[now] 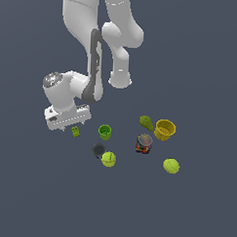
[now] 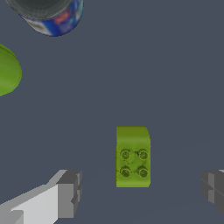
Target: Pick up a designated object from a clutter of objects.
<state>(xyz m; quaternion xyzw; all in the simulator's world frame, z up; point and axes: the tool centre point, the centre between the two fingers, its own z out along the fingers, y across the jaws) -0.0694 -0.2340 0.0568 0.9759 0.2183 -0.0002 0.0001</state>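
Fingers of my gripper stood wide apart, empty; green block lay between them, long axis across the closing line.

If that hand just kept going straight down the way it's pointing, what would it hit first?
Most likely the small green studded block. In the wrist view it lies between the open fingers of the hand, slightly off centre, nothing else in the way. How far above it the hand is remains unclear.

Two balls, two cans, and one each of brick, cup, bowl, pear.
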